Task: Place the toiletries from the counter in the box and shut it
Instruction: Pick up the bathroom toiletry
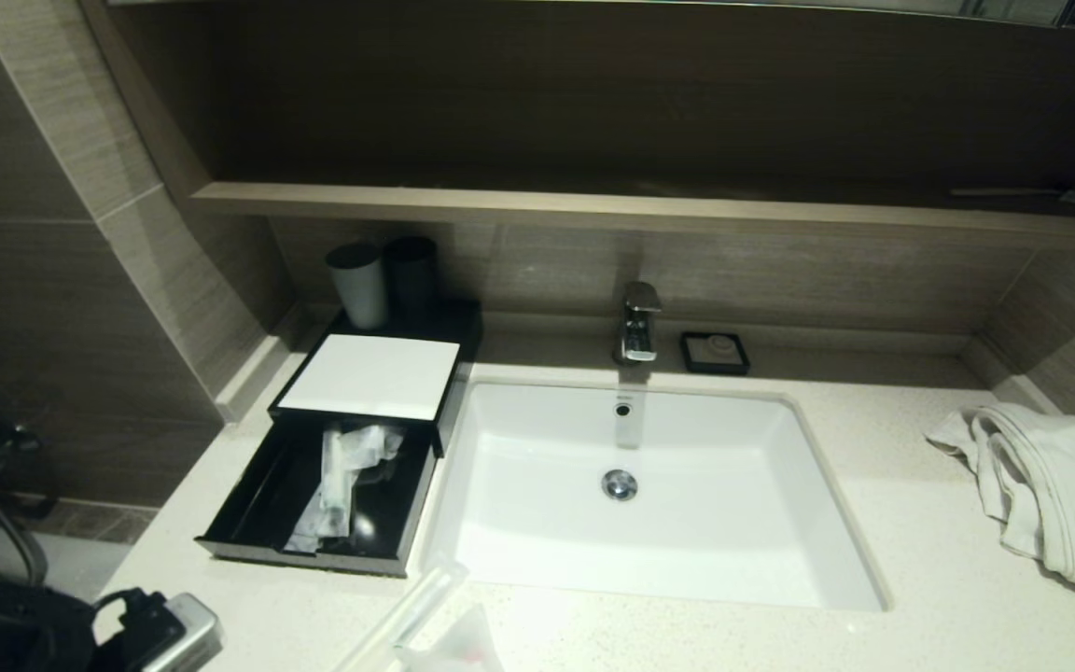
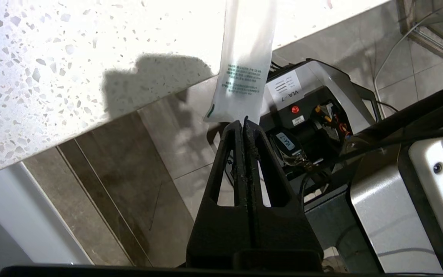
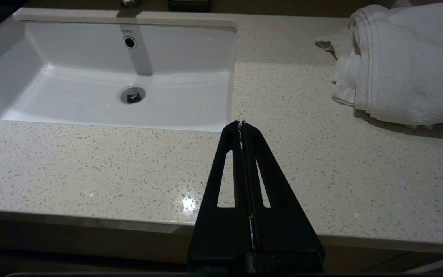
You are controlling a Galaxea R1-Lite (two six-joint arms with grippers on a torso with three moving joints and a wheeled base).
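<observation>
Toiletries: one clear-wrapped stick (image 2: 244, 65) hangs pinched by its tip in the clamped left gripper (image 2: 244, 122) at the counter's (image 1: 780, 635) front edge; others lie in the box's (image 1: 369, 378) open drawer. Such a thin pinch could slip. Right gripper (image 3: 241, 124) idles closed, empty.

The long wrapped stick (image 1: 407, 607) is blurry and runs off the head view's bottom edge. Left pincer isn't visible there. Packets (image 1: 342, 481) in the box drawer (image 1: 258, 509) are too crumpled to count.
</observation>
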